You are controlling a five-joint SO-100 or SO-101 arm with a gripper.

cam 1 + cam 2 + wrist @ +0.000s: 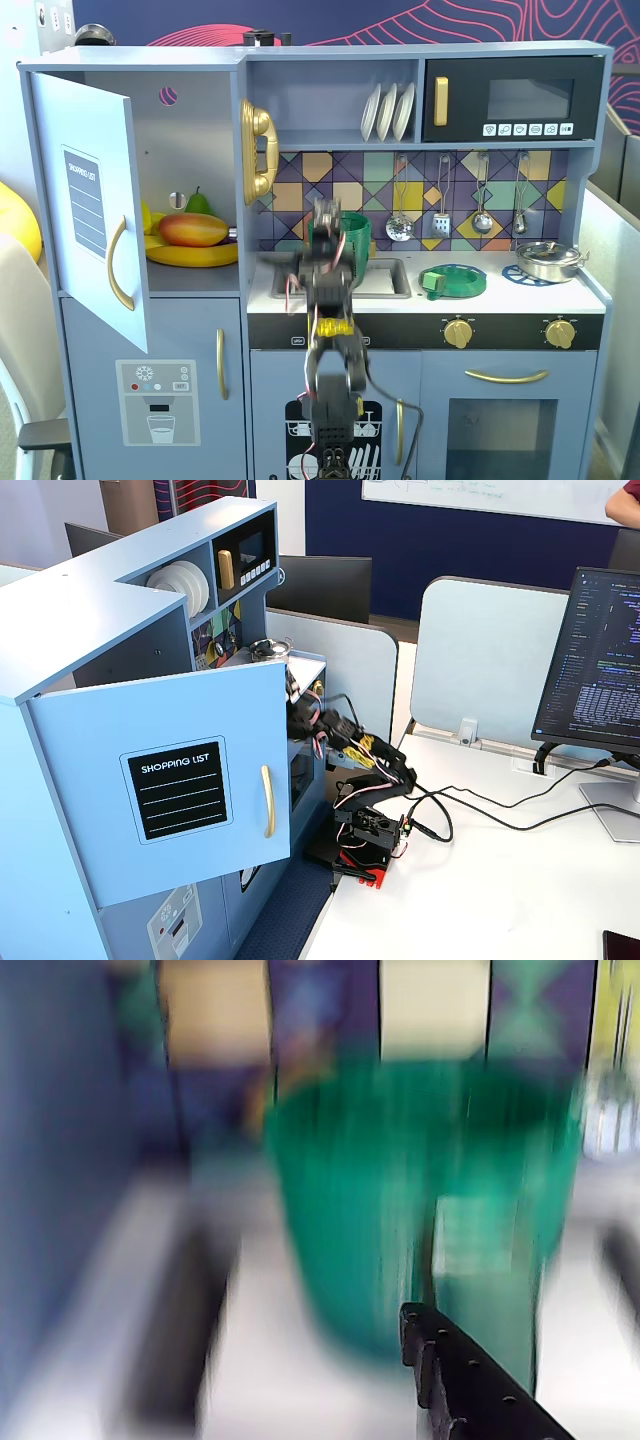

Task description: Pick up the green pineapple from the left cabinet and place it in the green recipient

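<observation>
At the centre of a fixed view stood a pale blue-grey toy kitchen, with the black arm (328, 340) reaching up over its white counter (540, 296). The gripper (325, 222) was motion-blurred in front of the green recipient (354, 238), a tall, dark green plastic cup in the sink (385, 278). In the wrist view, the cup (400, 1210) filled the frame as a smeared, glossy green cylinder, with one black, bumpy finger (450, 1380) at the bottom edge. Whether the jaws were apart or together could not be told, nor whether they held anything.

The left cabinet (185, 150) stood with its door (95, 200) swung open, showing a curved gold handle (117, 263); in another fixed view its panel (180, 790) read "SHOPPING LIST". Inside lay a smooth red-orange mango (192, 229) on a yellow banana (195, 255), with a green pear (198, 203) behind. The green pineapple could not be made out in any view.
</observation>
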